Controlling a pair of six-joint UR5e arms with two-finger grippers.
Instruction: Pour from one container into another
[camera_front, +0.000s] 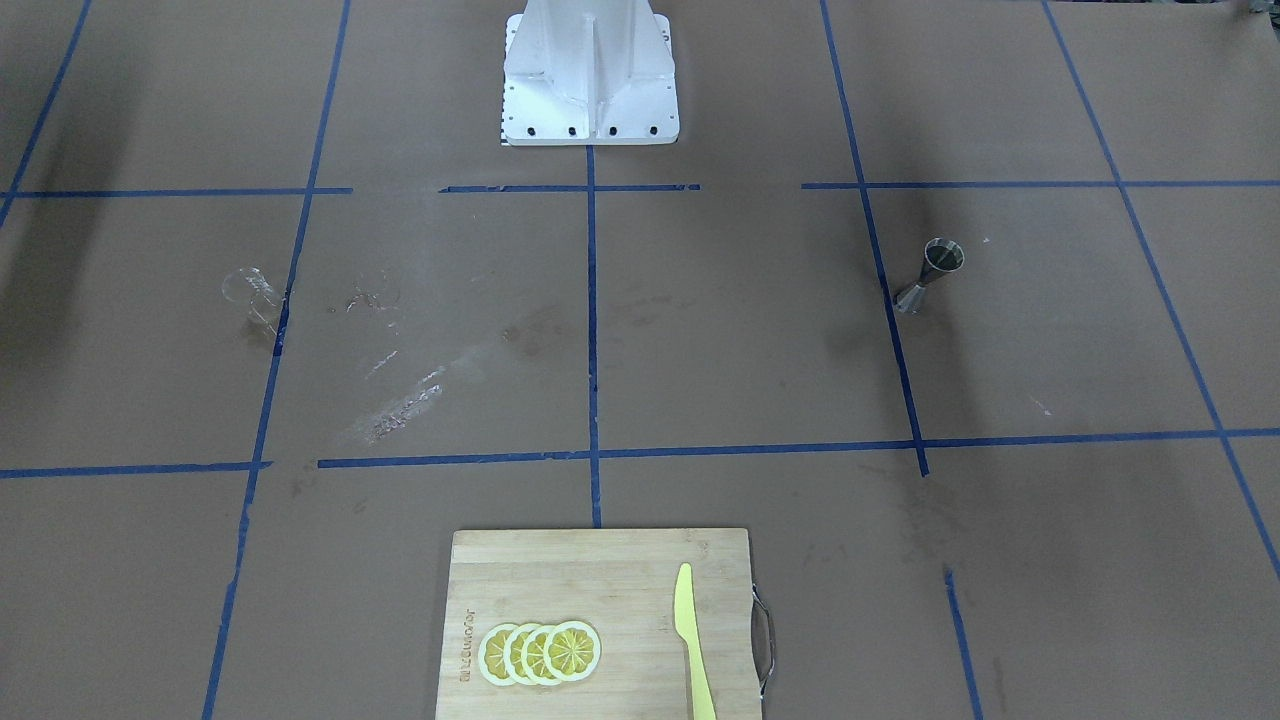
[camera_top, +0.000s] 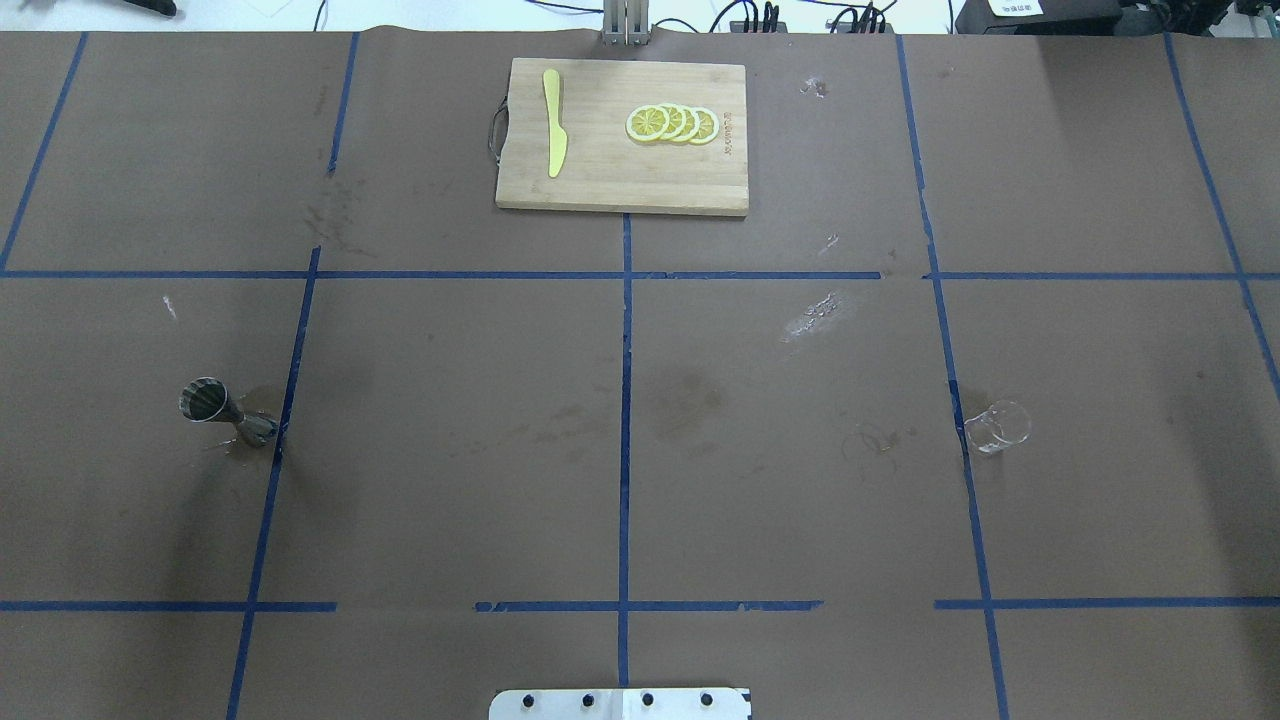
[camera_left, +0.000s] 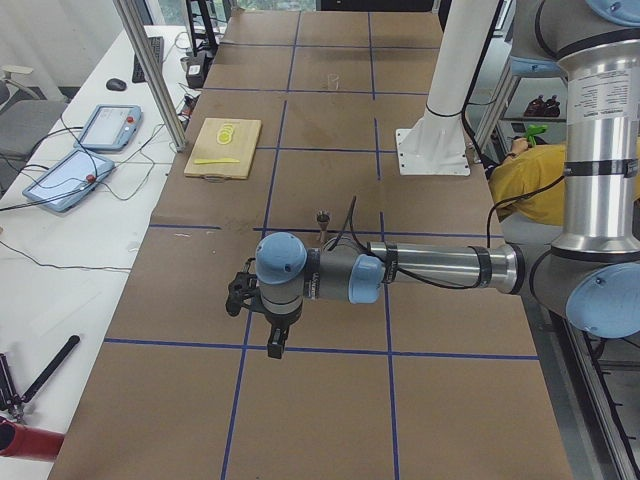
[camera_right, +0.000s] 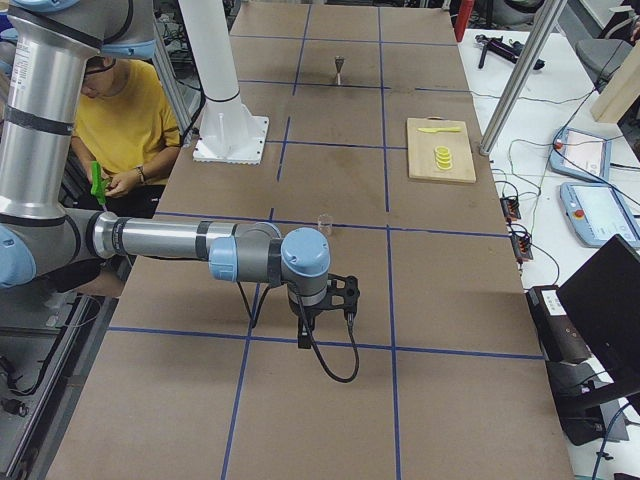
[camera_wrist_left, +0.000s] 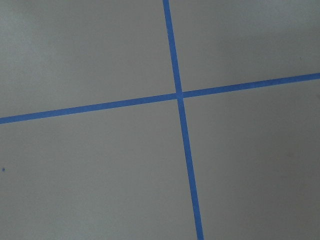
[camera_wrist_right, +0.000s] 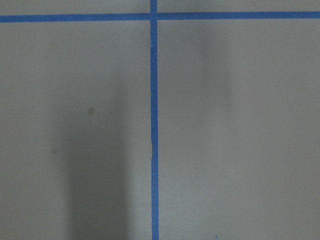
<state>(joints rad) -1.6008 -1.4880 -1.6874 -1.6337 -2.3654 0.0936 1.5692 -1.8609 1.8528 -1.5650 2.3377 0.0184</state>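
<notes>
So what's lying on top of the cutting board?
On the cutting board: a row of overlapping lemon slices and a yellow knife, apart from each other. Each slice covers part of the next, so only one shows whole.

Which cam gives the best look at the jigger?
Overhead exterior: jigger is largest there, mouth and waist clear. Front-facing shows it nearly as well; both side views show it tiny; wrist cameras show only table and tape.
</notes>
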